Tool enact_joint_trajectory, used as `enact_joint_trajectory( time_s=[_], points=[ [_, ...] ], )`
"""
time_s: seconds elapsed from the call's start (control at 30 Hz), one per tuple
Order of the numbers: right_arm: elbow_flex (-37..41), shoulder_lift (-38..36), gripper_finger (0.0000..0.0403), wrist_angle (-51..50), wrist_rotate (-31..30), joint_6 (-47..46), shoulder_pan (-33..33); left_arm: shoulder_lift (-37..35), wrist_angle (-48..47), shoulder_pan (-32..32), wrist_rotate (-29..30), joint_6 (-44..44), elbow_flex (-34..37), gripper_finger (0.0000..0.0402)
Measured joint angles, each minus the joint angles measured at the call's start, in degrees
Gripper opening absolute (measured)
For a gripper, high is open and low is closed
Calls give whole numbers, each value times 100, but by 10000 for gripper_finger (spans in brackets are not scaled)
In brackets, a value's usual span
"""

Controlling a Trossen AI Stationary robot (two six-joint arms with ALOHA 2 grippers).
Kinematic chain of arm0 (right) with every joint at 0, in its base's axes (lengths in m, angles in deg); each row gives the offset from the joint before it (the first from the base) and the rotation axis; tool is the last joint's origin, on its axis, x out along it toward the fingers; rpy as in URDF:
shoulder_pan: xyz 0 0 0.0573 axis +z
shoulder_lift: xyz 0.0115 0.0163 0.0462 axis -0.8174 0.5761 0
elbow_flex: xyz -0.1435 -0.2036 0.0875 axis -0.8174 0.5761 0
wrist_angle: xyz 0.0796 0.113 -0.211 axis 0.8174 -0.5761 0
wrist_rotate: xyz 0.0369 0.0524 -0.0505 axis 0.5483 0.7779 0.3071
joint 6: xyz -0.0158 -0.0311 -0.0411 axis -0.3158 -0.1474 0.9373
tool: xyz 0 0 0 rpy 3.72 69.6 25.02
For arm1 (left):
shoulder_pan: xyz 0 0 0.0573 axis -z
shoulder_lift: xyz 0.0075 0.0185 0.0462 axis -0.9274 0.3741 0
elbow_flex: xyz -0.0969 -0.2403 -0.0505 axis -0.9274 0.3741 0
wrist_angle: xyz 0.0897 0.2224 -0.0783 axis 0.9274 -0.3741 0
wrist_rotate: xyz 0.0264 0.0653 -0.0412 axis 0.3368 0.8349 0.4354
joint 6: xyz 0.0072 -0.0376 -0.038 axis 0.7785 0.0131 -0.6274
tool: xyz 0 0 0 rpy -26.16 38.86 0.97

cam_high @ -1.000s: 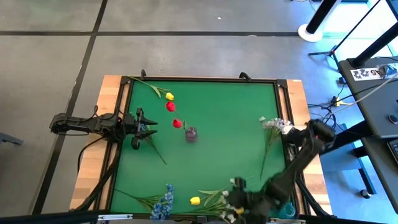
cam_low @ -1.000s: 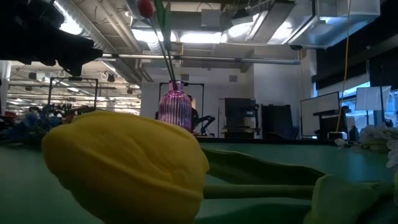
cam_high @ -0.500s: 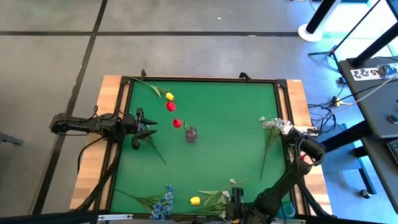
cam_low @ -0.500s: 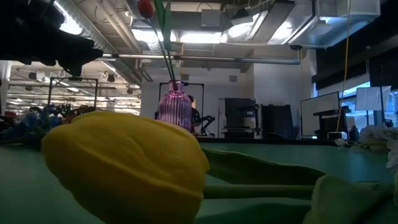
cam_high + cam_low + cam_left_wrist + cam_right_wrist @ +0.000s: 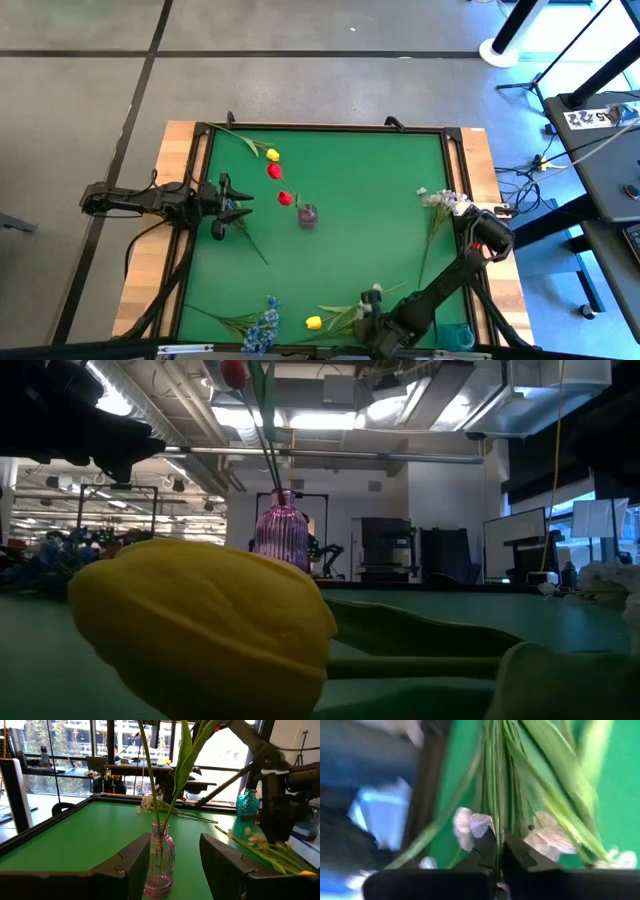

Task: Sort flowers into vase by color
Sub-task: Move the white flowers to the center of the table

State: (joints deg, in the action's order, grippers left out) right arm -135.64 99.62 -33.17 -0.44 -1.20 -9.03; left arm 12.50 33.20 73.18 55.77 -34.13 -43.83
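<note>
Right gripper (image 5: 368, 312) at tabletop (image 5: 380, 190) 6 o'clock, fingers together over white sprays (image 5: 470, 825), stems lying 3–9; left gripper (image 5: 236, 205) apart facing vase (image 5: 308, 215).

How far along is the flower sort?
Done: the pink vase holds two red tulips.
In hand: right gripper is down at the white sprays by the near edge, fingers shut.
Left: yellow tulips, blue spray. Left gripper waits, open.

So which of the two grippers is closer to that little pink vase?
The left. The left gripper sits open just beside the vase, facing it. The right gripper is far off at the table's near edge, among the white flowers.
</note>
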Motion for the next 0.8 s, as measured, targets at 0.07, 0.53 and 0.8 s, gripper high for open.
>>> enact_joint_trajectory(
  time_s=[0.07,0.53,0.8],
  points=[
    [-398,-100,22,-1074,-143,167,-89,1,1,2,0,-2,1,167],
    [-2702,-151,29,-5519,-1369,4992,-1134,2,2,0,0,-1,1,167],
    [-1768,1,21,-5444,-2534,7563,-2125,0,2,0,3,-2,1,167]
  ],
)
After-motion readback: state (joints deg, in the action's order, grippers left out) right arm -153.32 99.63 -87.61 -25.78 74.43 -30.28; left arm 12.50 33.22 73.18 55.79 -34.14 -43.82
